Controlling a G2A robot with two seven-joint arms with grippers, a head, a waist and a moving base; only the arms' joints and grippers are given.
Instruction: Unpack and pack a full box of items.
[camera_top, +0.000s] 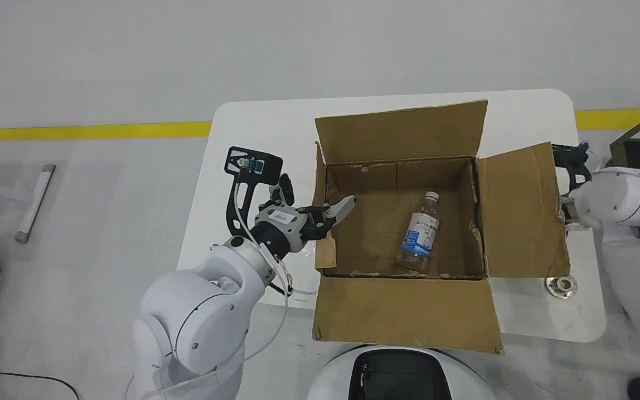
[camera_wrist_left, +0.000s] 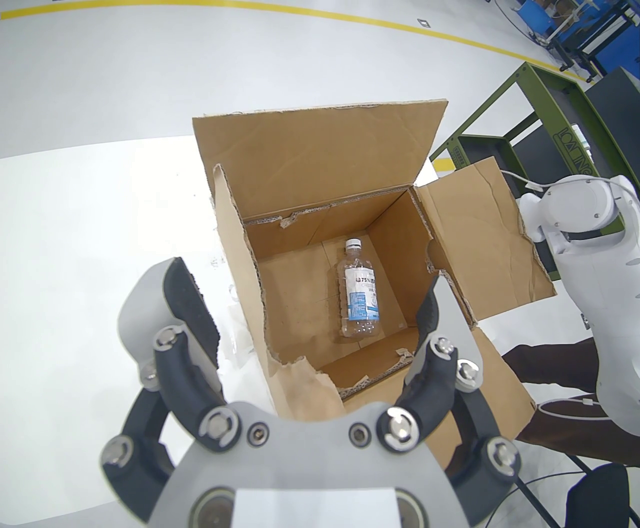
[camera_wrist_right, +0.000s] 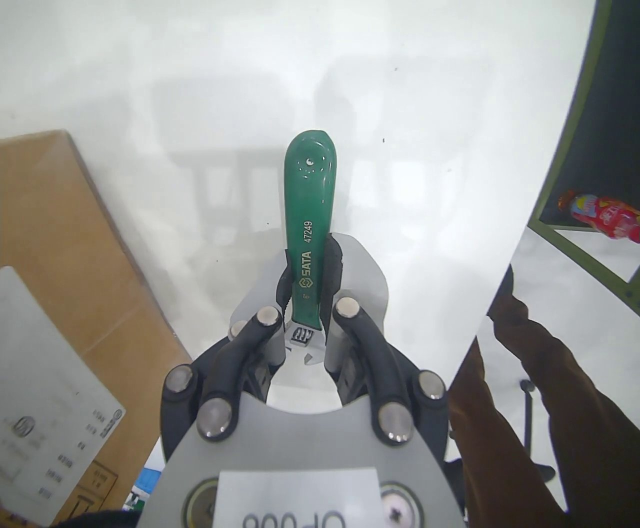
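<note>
An open cardboard box stands in the middle of the white table with its flaps spread out. A clear bottle with a white cap and blue-white label lies on the box floor. My left gripper hangs open over the box's left wall, and nothing sits between its fingers. My right gripper is shut on a green-handled wrench above bare table, just beyond the box's right flap. In the top view this gripper is at the table's right edge.
A black camera mount with a blue part sits on my left gripper, left of the box. A small round metal piece sits near the right front corner. A green rack stands beyond the table, with a red bottle on its shelf.
</note>
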